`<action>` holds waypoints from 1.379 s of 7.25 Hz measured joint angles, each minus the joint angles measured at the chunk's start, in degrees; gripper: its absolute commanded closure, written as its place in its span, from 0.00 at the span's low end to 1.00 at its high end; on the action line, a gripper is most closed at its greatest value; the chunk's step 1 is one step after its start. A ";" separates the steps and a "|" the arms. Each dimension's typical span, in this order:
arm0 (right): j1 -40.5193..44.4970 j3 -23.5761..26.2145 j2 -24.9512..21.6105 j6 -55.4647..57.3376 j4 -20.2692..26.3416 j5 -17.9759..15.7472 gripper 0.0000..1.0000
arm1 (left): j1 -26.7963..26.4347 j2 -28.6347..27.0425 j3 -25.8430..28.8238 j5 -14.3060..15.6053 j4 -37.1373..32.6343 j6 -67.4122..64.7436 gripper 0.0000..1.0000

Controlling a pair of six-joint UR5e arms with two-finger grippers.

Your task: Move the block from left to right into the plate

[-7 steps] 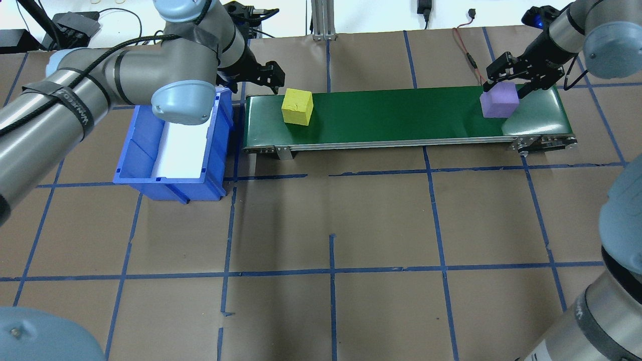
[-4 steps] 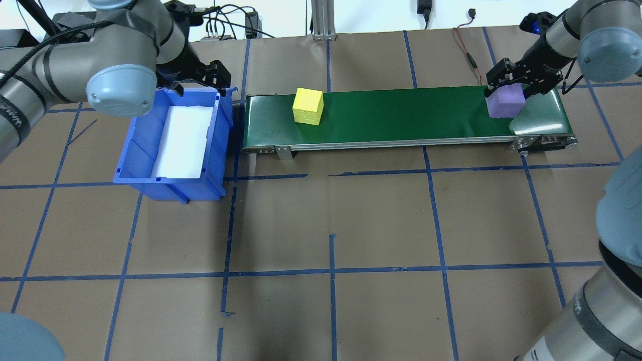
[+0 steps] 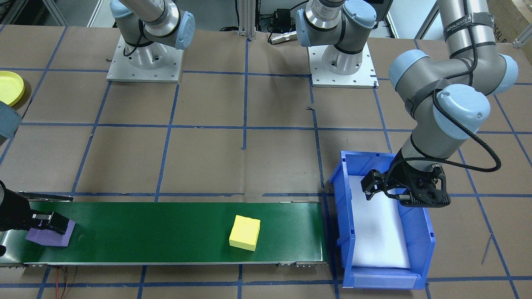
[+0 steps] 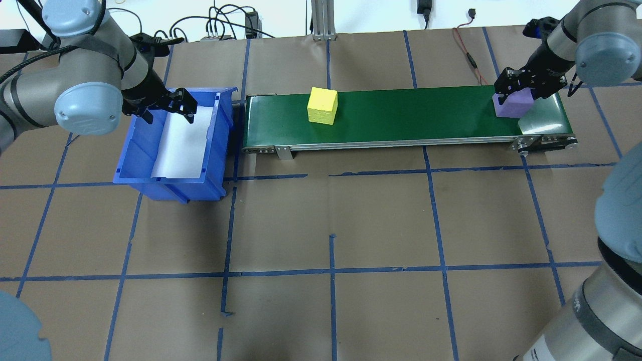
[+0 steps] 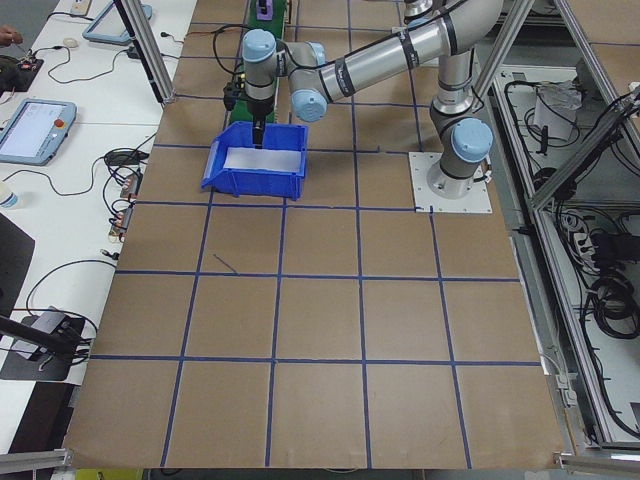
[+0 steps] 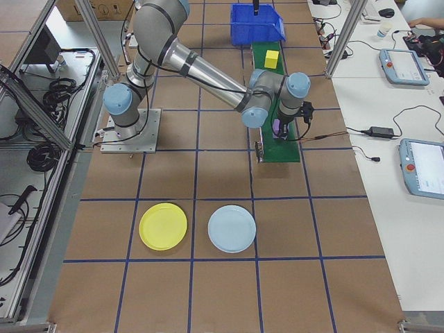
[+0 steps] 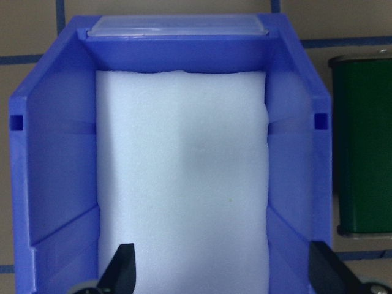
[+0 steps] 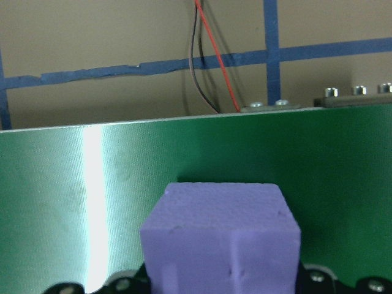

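Observation:
A purple block (image 4: 512, 105) sits at the right end of the green conveyor belt (image 4: 411, 113). My right gripper (image 4: 520, 89) is down over it, shut on the purple block (image 8: 220, 233), with a finger against each side. A yellow block (image 4: 322, 105) rides the belt left of its middle. My left gripper (image 4: 165, 106) hangs open and empty over the white foam inside the blue bin (image 4: 220, 145); its fingers (image 7: 122, 269) stand wide apart. The yellow plate (image 6: 163, 226) lies on the table well beyond the belt's right end, also visible as plate (image 3: 9, 87).
A pale blue plate (image 6: 232, 228) lies beside the yellow one. The blue bin (image 3: 428, 245) stands against the belt's left end. A red and black cable (image 4: 469, 55) runs behind the belt near the right gripper. Brown paper with blue tape lines covers the table.
The left arm swung back from the belt's left end to above the bin. Both blocks travelled right along the belt, and the right gripper followed the purple one and came down on it.

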 measured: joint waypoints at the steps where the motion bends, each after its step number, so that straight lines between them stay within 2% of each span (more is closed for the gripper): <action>1: -0.25 -0.15 -1.12 -0.03 0.05 -2.14 0.90 | 0.28 -0.02 -0.15 0.07 -0.09 0.09 0.00; 3: -4.29 0.44 -3.74 -2.65 0.83 -5.85 0.90 | 1.14 -0.12 -0.67 0.57 -0.37 0.12 0.00; 4: -8.17 0.71 -4.21 -6.75 1.24 -6.69 0.89 | 1.68 -0.21 -1.53 0.81 -0.38 0.14 0.00; 7: -23.30 2.59 -3.50 -24.17 1.34 -6.99 0.88 | 2.50 -0.65 -4.32 1.02 -0.38 0.09 0.00; 9: -32.50 2.54 -0.42 -36.77 -0.11 -6.35 0.84 | 3.72 -0.90 -4.75 1.14 -0.46 0.11 0.00; 10: -35.45 2.61 1.02 -41.00 -1.81 -6.19 0.69 | 4.18 -0.89 -5.22 1.21 -0.51 0.00 0.00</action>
